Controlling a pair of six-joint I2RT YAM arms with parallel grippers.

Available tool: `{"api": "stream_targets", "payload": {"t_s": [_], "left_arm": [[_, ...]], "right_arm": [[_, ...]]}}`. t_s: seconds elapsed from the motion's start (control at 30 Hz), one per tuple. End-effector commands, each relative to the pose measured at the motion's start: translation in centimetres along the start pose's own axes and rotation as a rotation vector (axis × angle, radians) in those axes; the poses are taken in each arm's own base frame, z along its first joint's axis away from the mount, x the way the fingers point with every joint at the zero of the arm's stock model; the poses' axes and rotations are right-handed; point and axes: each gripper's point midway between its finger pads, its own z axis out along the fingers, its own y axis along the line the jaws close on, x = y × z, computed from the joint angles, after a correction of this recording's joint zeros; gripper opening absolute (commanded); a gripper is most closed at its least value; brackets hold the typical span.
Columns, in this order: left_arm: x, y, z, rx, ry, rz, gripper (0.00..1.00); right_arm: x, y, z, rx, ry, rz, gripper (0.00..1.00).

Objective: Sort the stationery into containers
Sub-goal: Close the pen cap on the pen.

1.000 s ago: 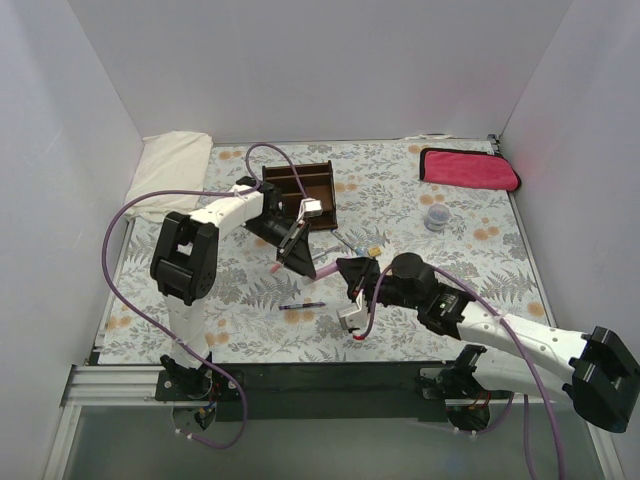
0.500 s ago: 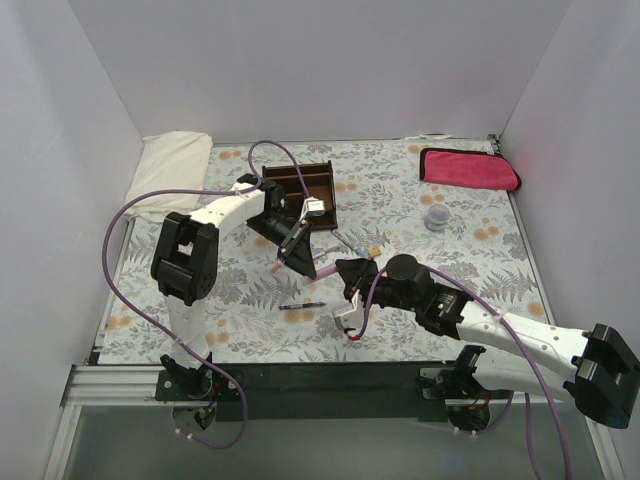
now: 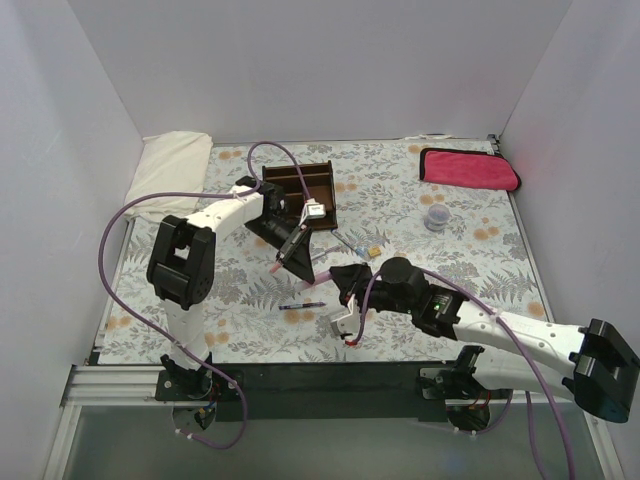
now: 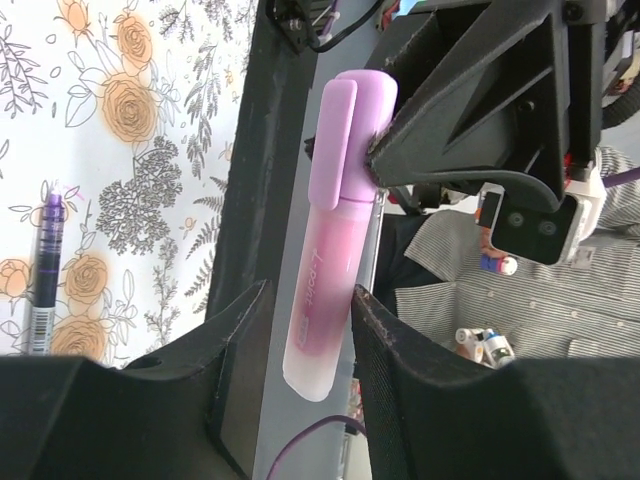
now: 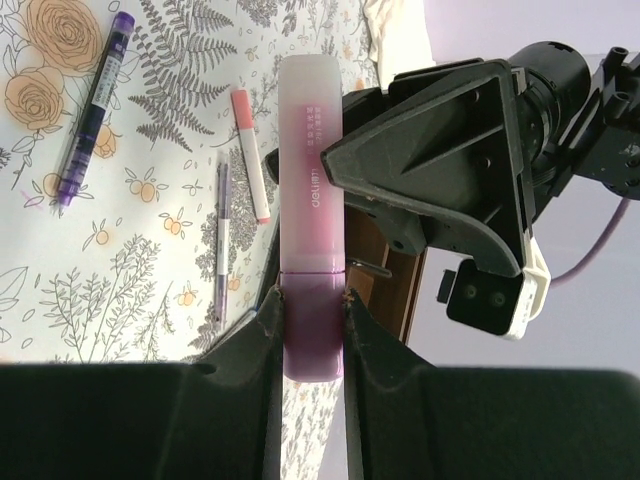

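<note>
Between the 2 arms, clear of the floral table cover (image 3: 230, 300), a pink highlighter (image 3: 322, 272) bridges the left gripper (image 3: 300, 250) and the right gripper (image 3: 345, 280), just in front of the dark wooden organizer (image 3: 325, 195). I read this as a hand-over in mid-air.

The right gripper is clamped narrow on the darker capped end, with both fingers (image 5: 265, 320) pressed flat against it. The left fingers (image 4: 240, 340) sit close on either side of the pale barrel end, but I cannot tell whether they are pinching it or only standing beside it.

To do this well, I want just 1 gripper bearing the highlighter before either arm travels. If the right is to carry it, I would spread the left jaws wide. Then I would back the left arm off along the barrel's line, so no finger drags it sideways. The right holds only the very end, so the long free barrel could swing or slip, and I would move slowly and keep it level.

Only the top view shows where the organizer lies relative to both arms. The left wrist view shows the cap's clip and the lettering down the barrel. The right wrist view shows the right fingers' contact. It also shows loose stationery on the cover below: a purple pen (image 5: 90, 110), a pink-capped pen (image 5: 250, 155) and a thin pen (image 5: 220, 240).
</note>
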Motion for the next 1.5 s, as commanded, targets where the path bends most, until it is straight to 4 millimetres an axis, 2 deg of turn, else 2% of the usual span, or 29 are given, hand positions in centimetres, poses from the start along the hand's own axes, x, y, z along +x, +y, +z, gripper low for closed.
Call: {"api": "stream_targets", "payload": {"t_s": [0.0, 0.13, 0.2, 0.27, 0.33, 0.43, 0.47, 0.73, 0.87, 1.0, 1.2, 1.27, 1.33, 1.37, 1.47], "left_arm": [[0.2, -1.1, -0.8, -0.069, 0.010, 0.126, 0.36], [0.7, -0.1, -1.5, -0.166, 0.049, 0.184, 0.38], [0.4, 0.0, -2.2, -0.234, 0.048, 0.242, 0.38], [-0.2, 1.2, -2.9, -0.334, 0.039, 0.282, 0.38], [-0.3, 1.1, -3.3, -0.358, 0.045, 0.298, 0.37], [0.1, 1.1, -3.2, -0.334, 0.073, 0.286, 0.31], [0.1, 1.2, -3.1, -0.332, 0.075, 0.282, 0.25], [0.4, 1.5, -2.6, -0.310, 0.093, 0.270, 0.09], [1.2, 2.0, -2.5, -0.310, 0.131, 0.245, 0.11], [1.3, 2.2, -2.5, -0.318, 0.136, 0.247, 0.25], [1.7, 2.8, -2.4, -0.316, 0.162, 0.264, 0.26], [1.7, 2.7, -2.4, -0.314, 0.160, 0.270, 0.15], [1.6, 2.7, -2.4, -0.308, 0.158, 0.269, 0.13], [1.5, 2.8, -2.3, -0.307, 0.159, 0.267, 0.13], [1.2, 2.6, -2.5, -0.311, 0.152, 0.275, 0.23]], "right_arm": [[-1.9, -4.4, 0.5, 0.096, -0.069, 0.004, 0.01], [-1.2, -4.8, 1.2, 0.092, -0.036, 0.041, 0.01], [-0.9, -4.8, 1.2, 0.093, -0.018, 0.053, 0.01], [-0.9, -4.9, 1.3, 0.094, -0.020, 0.059, 0.01], [-0.8, -4.7, 1.4, 0.087, -0.017, 0.073, 0.01], [-0.6, -4.9, 1.8, 0.087, -0.003, 0.081, 0.01], [-0.6, -5.0, 1.8, 0.088, -0.002, 0.081, 0.01], [-0.4, -5.8, 2.6, 0.089, 0.008, 0.108, 0.01], [0.2, -6.3, 3.0, 0.100, 0.040, 0.141, 0.01], [0.5, -6.9, 3.4, 0.109, 0.054, 0.166, 0.01], [0.8, -7.3, 3.6, 0.120, 0.072, 0.154, 0.01], [0.5, -7.3, 3.5, 0.118, 0.056, 0.136, 0.01], [0.4, -6.9, 3.3, 0.112, 0.047, 0.117, 0.01], [0.3, -6.7, 3.3, 0.103, 0.041, 0.109, 0.01], [0.2, -5.8, 3.2, 0.085, 0.035, 0.071, 0.01]]}}
